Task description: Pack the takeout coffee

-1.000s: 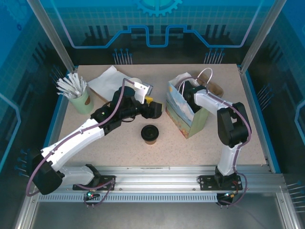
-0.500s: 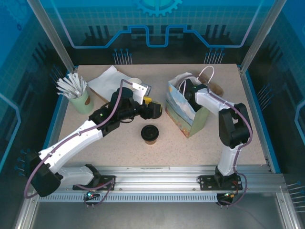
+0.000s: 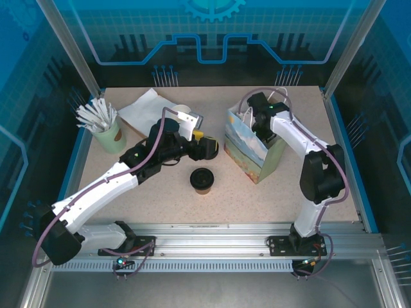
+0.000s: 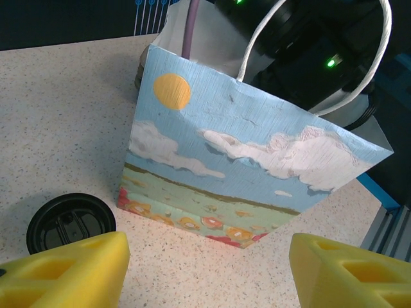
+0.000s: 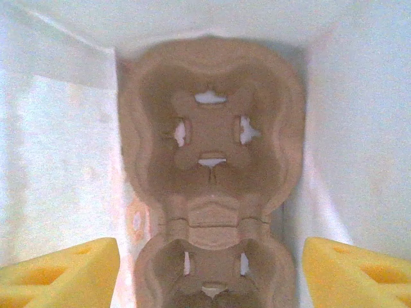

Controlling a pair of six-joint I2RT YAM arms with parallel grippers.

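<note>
Blue-lit panels stand around a speckled beige worktop (image 3: 160, 192). On it, near the middle, stands the takeout coffee (image 3: 202, 179), upright, its black lid on. It is apart from both arms and outside the paper bag (image 3: 247, 146), which stands just to its right.

The left gripper (image 4: 205, 273) hangs high over the worktop and faces the bag. Its two yellow fingers (image 4: 64, 273) stand wide apart and nothing is between them. In the left wrist view the coffee is beside the left finger, not touching it.

The right gripper (image 5: 205, 273) points down into the open top of the bag. Its yellow fingers (image 5: 356, 273) are also spread wide, they hold nothing and touch nothing that I can see. Below them, on the bottom of the bag, lies a brown moulded cup carrier (image 5: 212, 138).

The print on the bag is a picture: an orange sun, white clouds on blue sky, and red and orange flowers along the bottom. At the left back stands a green cup with white sticks (image 3: 103, 125).
</note>
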